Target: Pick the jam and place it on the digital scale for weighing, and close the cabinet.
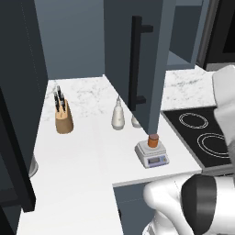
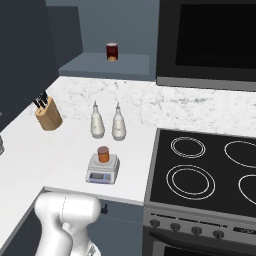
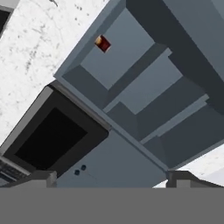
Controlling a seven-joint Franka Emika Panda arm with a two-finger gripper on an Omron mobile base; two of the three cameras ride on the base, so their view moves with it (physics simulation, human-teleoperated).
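One small orange-brown jam jar (image 1: 153, 140) sits on the little grey square scale (image 1: 152, 155) to be weighed, so the empty gripper (image 3: 112, 181) is spread wide, facing the open dark blue cabinet (image 1: 137, 59).

Open cabinet (image 1: 137, 55) door over the counter (image 1: 82, 151), bottles (image 2: 107, 121) just behind the digital scale (image 2: 102, 170).

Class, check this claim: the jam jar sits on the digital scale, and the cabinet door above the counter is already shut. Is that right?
Not quite. The jam jar does sit on the digital scale, but the cabinet door stands open, swung out over the counter. The left base view shows it.
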